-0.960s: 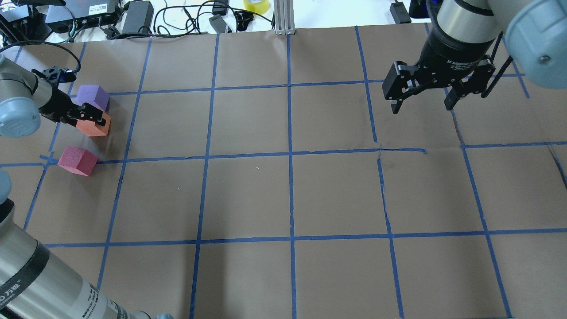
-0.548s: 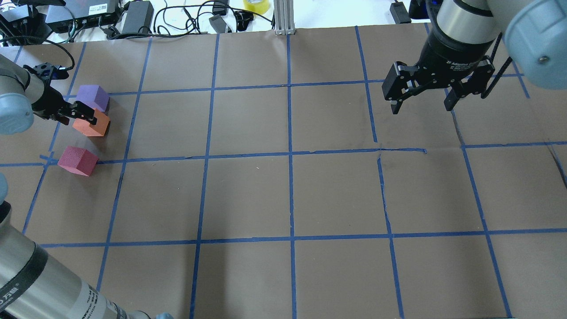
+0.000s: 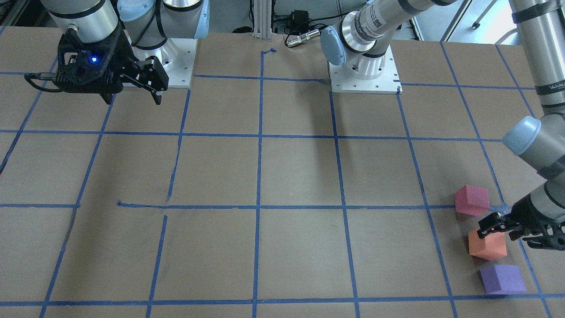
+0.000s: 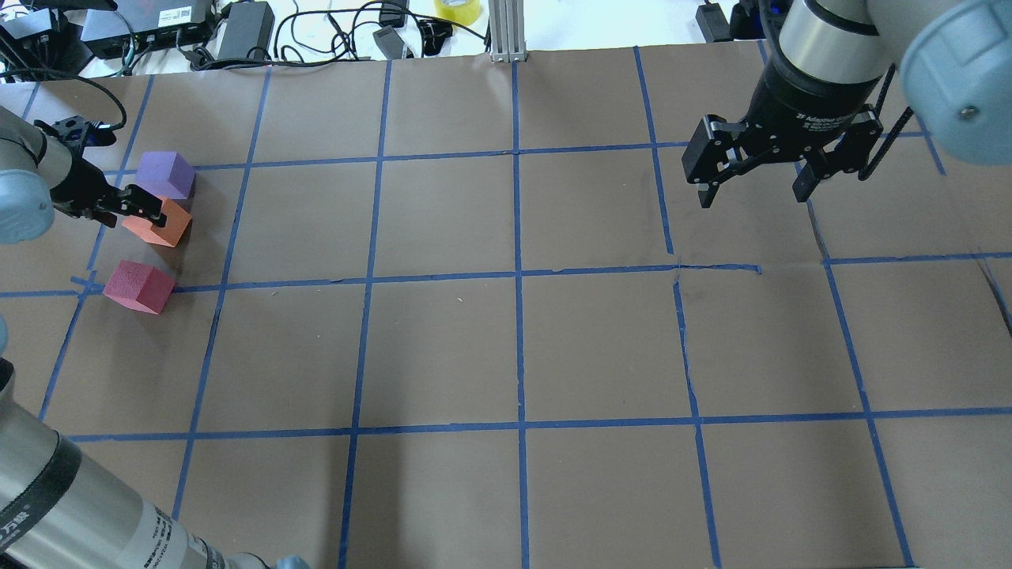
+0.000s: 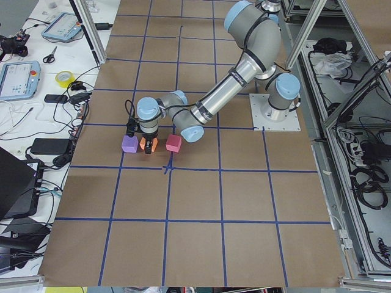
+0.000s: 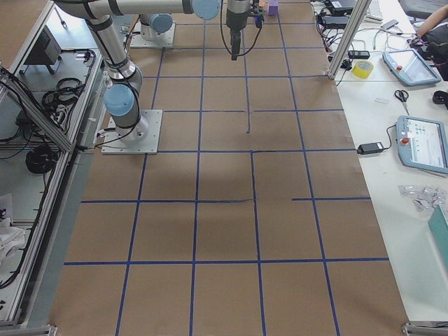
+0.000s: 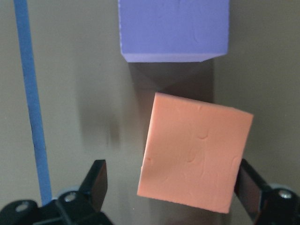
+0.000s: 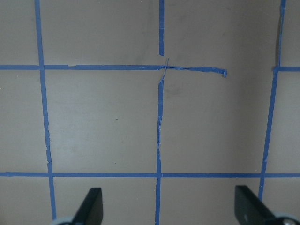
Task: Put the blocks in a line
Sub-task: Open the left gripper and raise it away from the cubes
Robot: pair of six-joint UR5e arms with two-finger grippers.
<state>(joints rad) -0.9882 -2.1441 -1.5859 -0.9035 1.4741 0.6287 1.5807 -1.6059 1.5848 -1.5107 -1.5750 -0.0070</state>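
Three foam blocks stand near the table's left edge: a purple block [image 4: 164, 175], an orange block [image 4: 158, 225] close beside it, and a pinkish-red block [image 4: 140, 286] a little further along. They also show in the front view: purple block [image 3: 502, 278], orange block [image 3: 487, 244], pinkish-red block [image 3: 472, 199]. My left gripper [image 4: 149, 209] is low over the orange block with its jaws open. In the left wrist view the orange block [image 7: 194, 159] lies tilted between the fingers [image 7: 98, 180], with a gap on the left side. My right gripper [image 4: 752, 196] hangs open and empty at the far right.
Brown paper with a blue tape grid [image 4: 518, 276] covers the table. Cables, power bricks and a yellow tape roll [image 4: 457, 9] lie beyond the far edge. The arms' base plates [image 3: 364, 75] are on the robot's side.
My left gripper has drawn back toward the table's left edge. The orange block has shifted slightly left. The right gripper has barely moved.
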